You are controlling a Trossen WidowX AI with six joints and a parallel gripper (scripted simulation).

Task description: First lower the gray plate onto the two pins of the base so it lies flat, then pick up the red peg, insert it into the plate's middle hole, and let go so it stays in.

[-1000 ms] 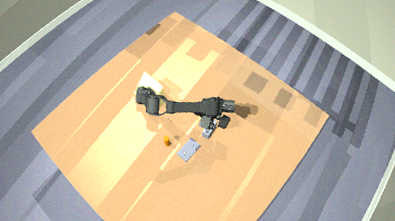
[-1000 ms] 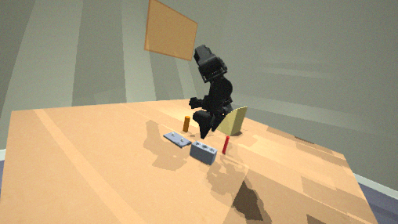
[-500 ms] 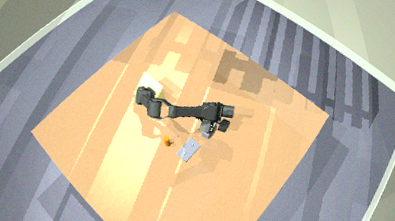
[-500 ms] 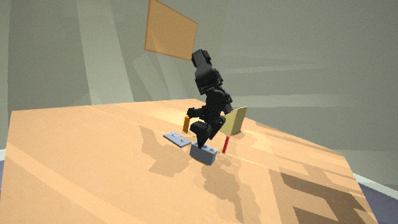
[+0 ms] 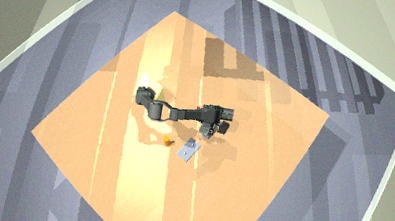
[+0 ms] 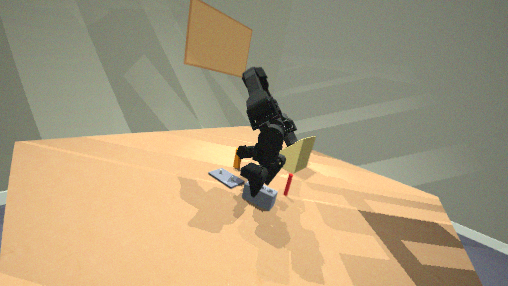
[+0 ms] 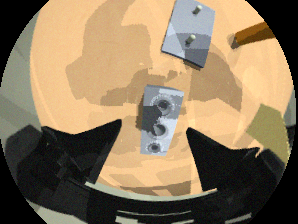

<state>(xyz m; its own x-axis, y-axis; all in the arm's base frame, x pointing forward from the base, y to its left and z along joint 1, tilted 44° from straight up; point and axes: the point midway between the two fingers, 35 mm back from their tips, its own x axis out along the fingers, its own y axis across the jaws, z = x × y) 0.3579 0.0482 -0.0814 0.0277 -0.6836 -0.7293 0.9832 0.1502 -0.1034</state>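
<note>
one gray plate [image 7: 161, 119], one red peg [image 6: 288, 184]

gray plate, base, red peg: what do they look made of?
Gray plate: uniform matte blue-gray with no glint, so painted metal or plastic.
Base: the same flat gray. Its pins are paler, possibly metal.
Red peg: even matte red, likely plastic, though the look leaves it open.
</note>
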